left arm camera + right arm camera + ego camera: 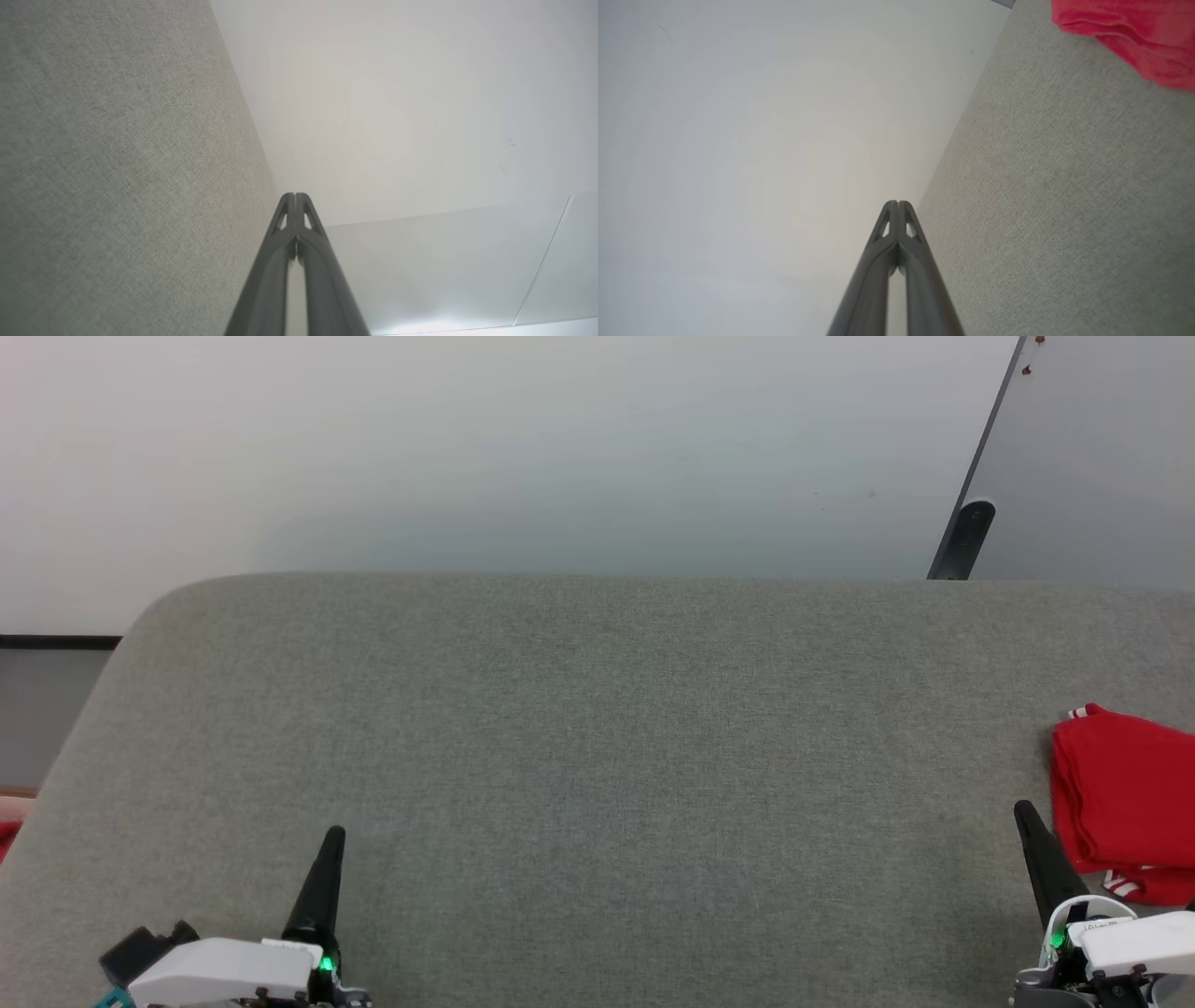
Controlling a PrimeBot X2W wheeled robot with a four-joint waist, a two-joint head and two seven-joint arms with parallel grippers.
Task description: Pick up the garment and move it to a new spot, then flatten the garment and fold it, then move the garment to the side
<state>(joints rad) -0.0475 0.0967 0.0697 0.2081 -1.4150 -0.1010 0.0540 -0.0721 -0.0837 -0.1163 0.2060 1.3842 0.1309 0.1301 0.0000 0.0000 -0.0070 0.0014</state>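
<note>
The garment [1125,803] lies folded into a red stack at the right edge of the grey fabric surface [597,756], with red-and-white striped trim peeping out at its top and bottom corners. A red corner of the garment [1134,32] also fills the top right of the right wrist view. My right gripper [1025,812] is shut and empty, its tips just left of the stack and apart from it. At the lower left, my left gripper [334,835] is shut and empty. The wrist views show both finger pairs pressed together: left gripper [295,196], right gripper [898,204].
A white wall [467,448] rises behind the surface's far edge. A grey panel with a dark post [962,537] leans at the back right. The surface's rounded left corner drops off to a floor strip [47,709].
</note>
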